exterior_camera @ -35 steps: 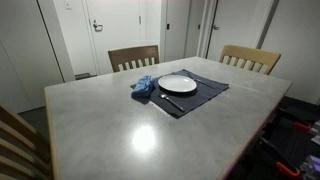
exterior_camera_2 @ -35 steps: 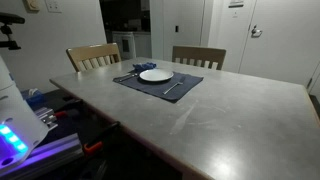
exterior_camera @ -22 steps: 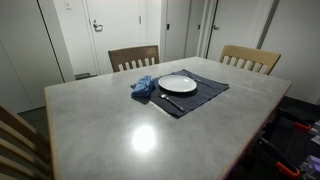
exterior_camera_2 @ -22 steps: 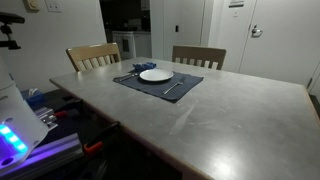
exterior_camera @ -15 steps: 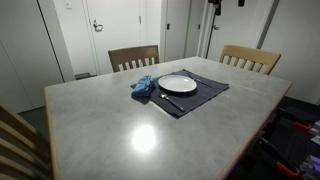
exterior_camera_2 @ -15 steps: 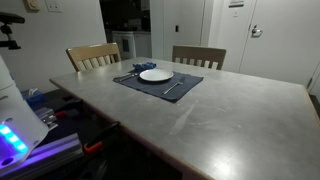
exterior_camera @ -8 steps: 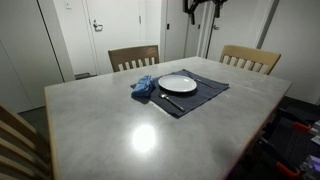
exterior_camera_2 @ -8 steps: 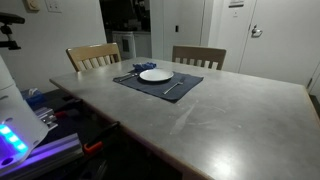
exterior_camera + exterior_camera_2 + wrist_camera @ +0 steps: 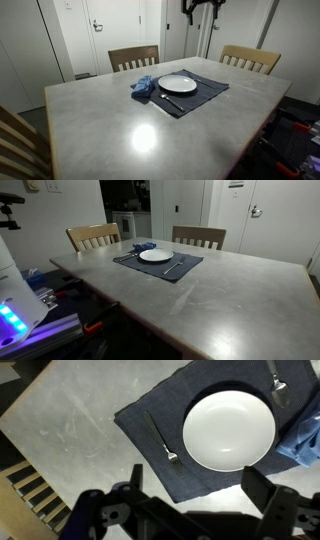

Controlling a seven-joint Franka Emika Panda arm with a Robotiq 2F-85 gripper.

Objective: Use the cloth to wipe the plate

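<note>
A round white plate (image 9: 178, 84) lies on a dark blue placemat (image 9: 205, 93) at the far side of the table; it shows in both exterior views (image 9: 156, 255) and in the wrist view (image 9: 229, 428). A crumpled blue cloth (image 9: 144, 87) lies beside the plate, touching the mat's edge, and also shows at the wrist view's right edge (image 9: 306, 438). My gripper (image 9: 203, 7) hangs high above the plate, near the frame top. In the wrist view its fingers (image 9: 198, 492) are spread wide with nothing between them.
A fork (image 9: 160, 440) lies on the mat next to the plate, and another utensil (image 9: 277, 378) lies on the plate's other side. Two wooden chairs (image 9: 133, 57) (image 9: 250, 58) stand behind the grey table (image 9: 120, 130). Doors and walls are behind.
My gripper has come into an exterior view at the top and shifted a little to the left. The plate, cloth and cutlery have not moved.
</note>
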